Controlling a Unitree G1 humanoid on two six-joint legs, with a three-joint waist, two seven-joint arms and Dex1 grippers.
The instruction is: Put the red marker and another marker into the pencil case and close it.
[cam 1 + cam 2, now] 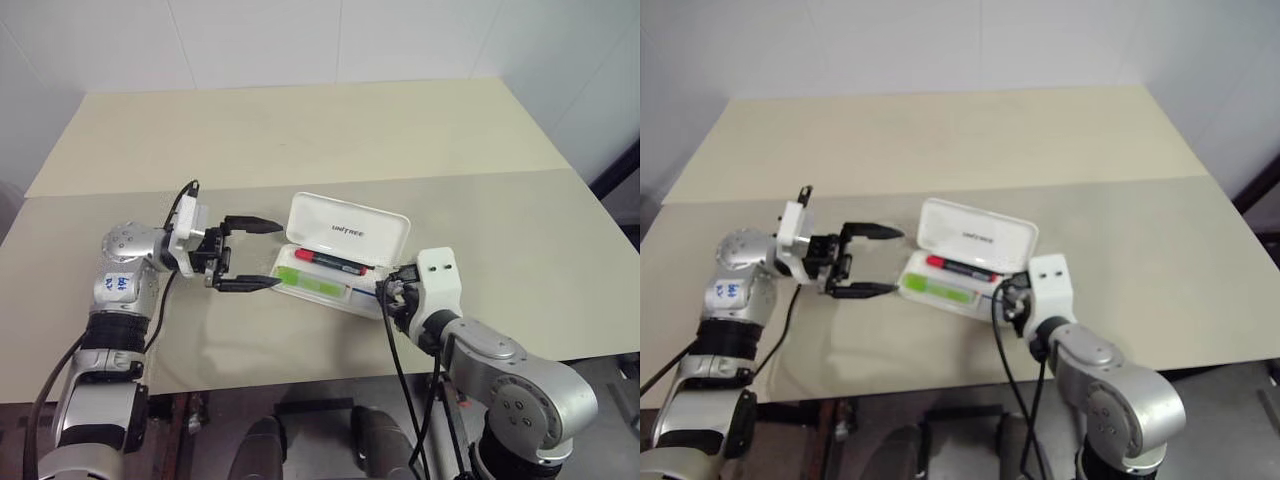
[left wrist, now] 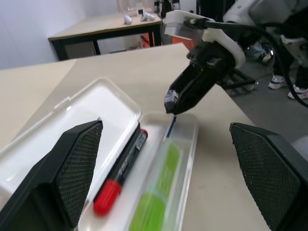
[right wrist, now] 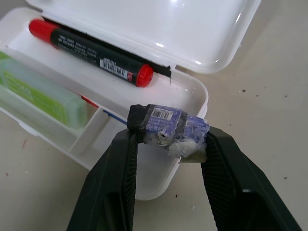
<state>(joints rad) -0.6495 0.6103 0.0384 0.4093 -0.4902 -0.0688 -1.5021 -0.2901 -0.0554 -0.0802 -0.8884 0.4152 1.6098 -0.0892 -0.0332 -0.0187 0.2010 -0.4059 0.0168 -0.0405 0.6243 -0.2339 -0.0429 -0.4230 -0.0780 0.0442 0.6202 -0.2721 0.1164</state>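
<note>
The white pencil case (image 1: pixel 350 228) lies open mid-table with its lid tilted back. In its tray the red marker (image 1: pixel 330 262), black with red ends, rests along the hinge side. The light green marker (image 1: pixel 308 281) lies beside it on the near side. My left gripper (image 1: pixel 280 255) is open and level, just left of the case, with nothing between its fingers. My right gripper (image 3: pixel 168 139) is shut on a small worn eraser-like block (image 3: pixel 166 126) with a blue-purple barcode label. It holds this block over the case's right end compartment.
The beige table (image 1: pixel 300 130) has a seam across its middle, and its front edge is close below both arms. Black cables (image 1: pixel 395 350) hang from my right wrist. The left wrist view shows a second table (image 2: pixel 106 26) and a person's shoes (image 2: pixel 279 82) on the floor.
</note>
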